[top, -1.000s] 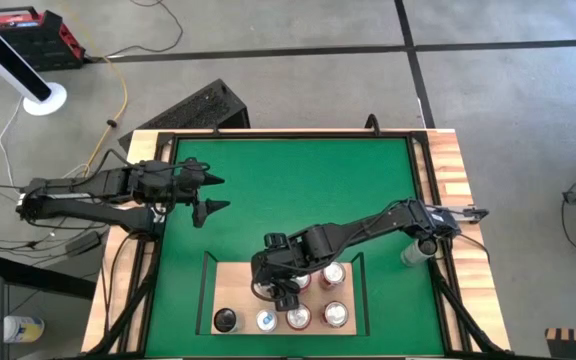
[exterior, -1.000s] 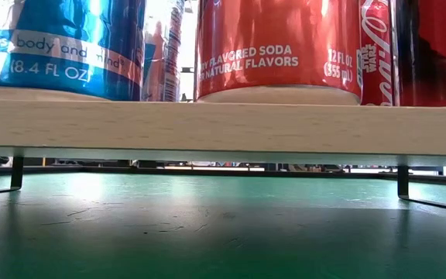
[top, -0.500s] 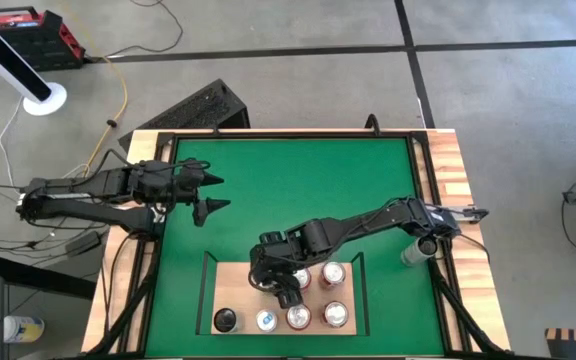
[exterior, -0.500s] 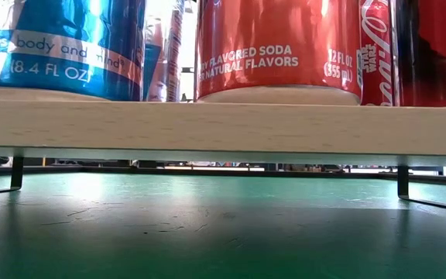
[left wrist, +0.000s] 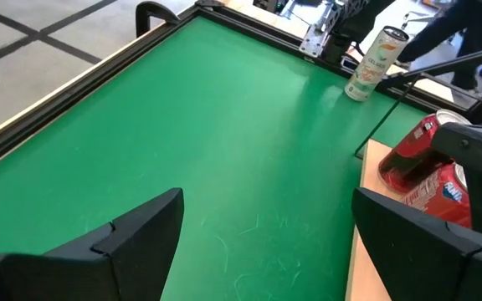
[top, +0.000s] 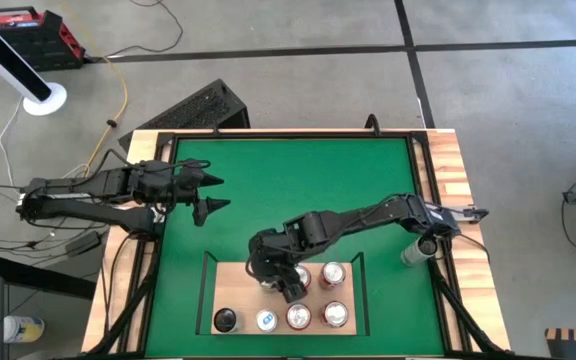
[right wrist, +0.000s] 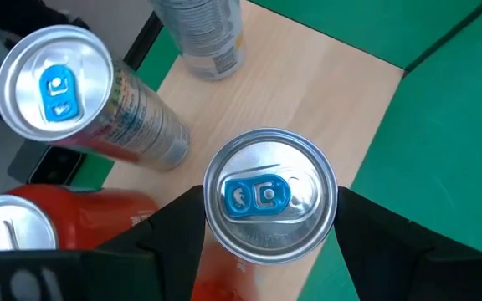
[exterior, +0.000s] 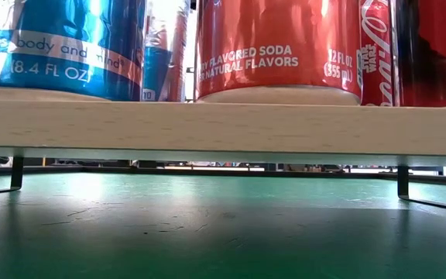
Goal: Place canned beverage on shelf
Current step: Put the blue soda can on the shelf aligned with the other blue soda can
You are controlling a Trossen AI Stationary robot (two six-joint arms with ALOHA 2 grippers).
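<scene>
The shelf (top: pixel 243 285), a pale-wood board with black rails, stands on the green mat near the table's front edge. Several cans stand on it, among them a blue one (exterior: pixel 68 46) and a red soda can (exterior: pixel 277 46) in its front row. My right gripper (right wrist: pixel 270 219) hangs over the board's far left part (top: pixel 286 288), shut on a silver-and-blue can with a blue tab (right wrist: pixel 268 194). In the low view this can (exterior: pixel 165 50) shows between the blue and red cans. My left gripper (top: pixel 213 195) waits open above the mat's left side. My right gripper pinches the silver-and-blue can between its two fingers (right wrist: pixel 170 230), on opposite sides of the wall just below the rim (right wrist: pixel 212 219). The fingers come from above, slanting down. The can stays upright over the board; whether its base rests on the board, I cannot tell.
A pale can (top: pixel 413 255) stands on the mat by the right rail. A slim can with a blue tab (right wrist: pixel 54 84), a silvery can (right wrist: pixel 203 33) and a red can (right wrist: pixel 23 221) stand close around the held one. Open green mat lies beyond the shelf.
My right gripper has shifted a little toward the table's left over the shelf and rolled about its own axis, carrying the silver-and-blue can. In the low view that can now fills more of the gap between the blue and red cans.
</scene>
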